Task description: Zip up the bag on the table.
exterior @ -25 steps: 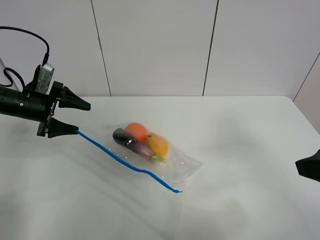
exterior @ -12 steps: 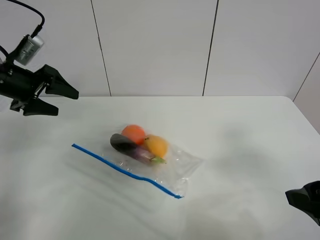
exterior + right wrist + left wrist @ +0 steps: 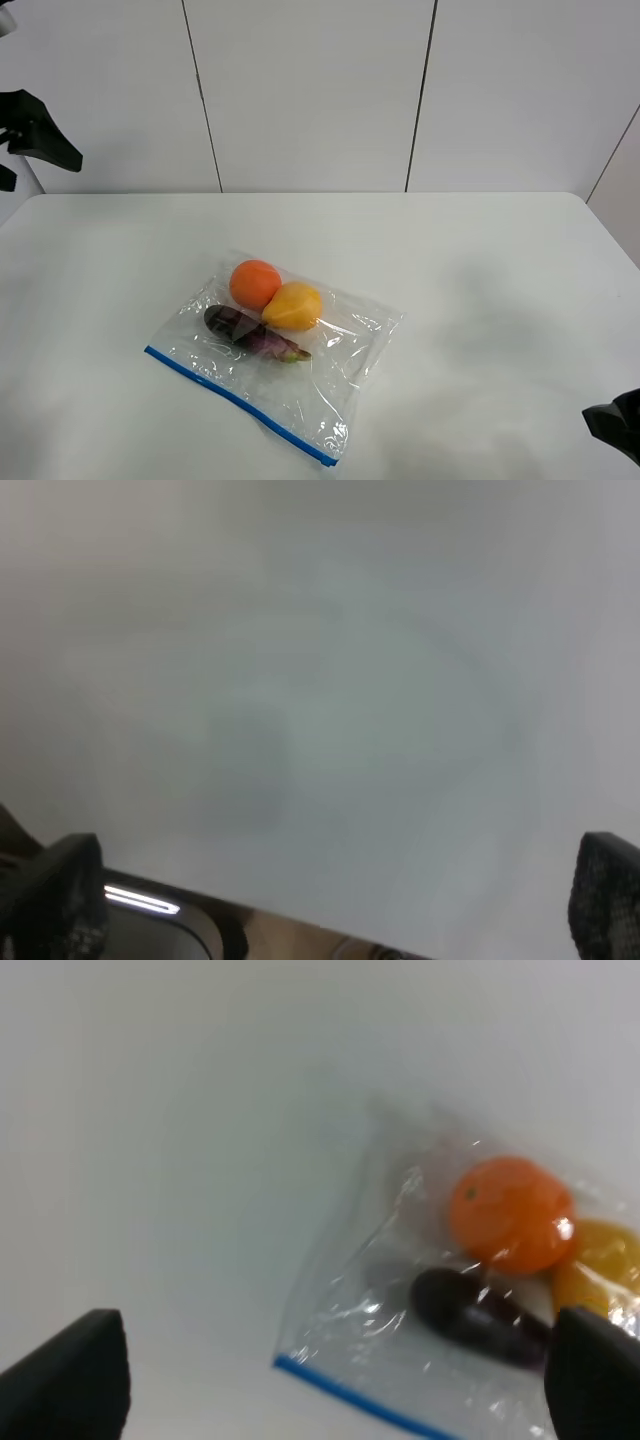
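The clear bag (image 3: 300, 370) lies flat on the white table (image 3: 480, 270), left of centre. Its blue zipper strip (image 3: 240, 405) runs along the near edge. An orange fruit (image 3: 254, 284), a yellow fruit (image 3: 291, 306) and a dark eggplant (image 3: 250, 336) show through it. My left gripper (image 3: 30, 150) is open and empty, high at the far left, well away from the bag. Its wrist view shows the bag (image 3: 400, 1290) and strip (image 3: 340, 1397) between the spread fingers (image 3: 70, 1375). My right gripper (image 3: 612, 422) is open and empty at the front right edge.
A white panelled wall (image 3: 320, 90) stands behind the table. The right wrist view shows bare tabletop (image 3: 320, 680) and the table's edge (image 3: 300, 930) between the gripper (image 3: 338, 860) fingers.
My left gripper let go of the blue strip's end and pulled up and away to the left. The bag dropped flat and shifted towards the front left. The right gripper stayed low at the right edge.
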Controlling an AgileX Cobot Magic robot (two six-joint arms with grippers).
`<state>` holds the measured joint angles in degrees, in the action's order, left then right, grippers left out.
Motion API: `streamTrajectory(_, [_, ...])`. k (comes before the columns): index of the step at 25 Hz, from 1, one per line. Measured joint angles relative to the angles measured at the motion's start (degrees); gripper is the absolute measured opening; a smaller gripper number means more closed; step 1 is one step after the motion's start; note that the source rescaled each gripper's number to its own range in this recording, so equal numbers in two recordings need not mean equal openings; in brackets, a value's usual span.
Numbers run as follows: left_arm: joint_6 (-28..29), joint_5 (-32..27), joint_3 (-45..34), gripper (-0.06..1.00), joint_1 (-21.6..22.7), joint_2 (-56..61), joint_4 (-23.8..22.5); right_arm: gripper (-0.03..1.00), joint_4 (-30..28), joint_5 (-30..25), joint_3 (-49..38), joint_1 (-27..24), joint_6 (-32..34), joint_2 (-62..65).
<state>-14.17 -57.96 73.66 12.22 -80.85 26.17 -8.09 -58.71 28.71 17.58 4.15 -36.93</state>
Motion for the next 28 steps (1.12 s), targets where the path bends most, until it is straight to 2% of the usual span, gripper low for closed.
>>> streamTrajectory(3, [0.8,-2.4,0.0,0.95,0.0,3.3,-1.7,1.00,0.0,0.0,0.0,0.0,-0.2,0.0])
streamTrajectory(10, [1.1,-6.0,0.0,0.95,0.0,9.4,-2.0,1.00,0.0,0.0,0.0,-0.9,-0.2,3.4])
streamTrajectory(13, [1.2,-7.9,0.0,0.95,0.0,10.9,-2.0,1.00,0.1,0.0,0.0,-6.1,-0.2,8.2])
streamTrajectory(16, [1.2,-9.9,0.0,0.95,0.0,11.7,-2.0,1.00,0.0,0.0,0.0,-13.6,-0.2,13.5])
streamTrajectory(20, [1.2,-11.5,0.0,0.95,0.0,11.9,-2.0,1.00,0.0,-0.1,0.0,-20.2,-0.2,21.1])
streamTrajectory(25, [1.3,-11.5,0.0,0.95,0.0,11.9,-2.0,1.00,0.0,-0.1,0.0,-23.1,-0.2,32.7])
streamTrajectory(28, [2.3,-11.5,0.0,0.95,0.0,12.3,-4.2,1.00,0.0,-0.2,0.0,-23.2,-0.2,36.9])
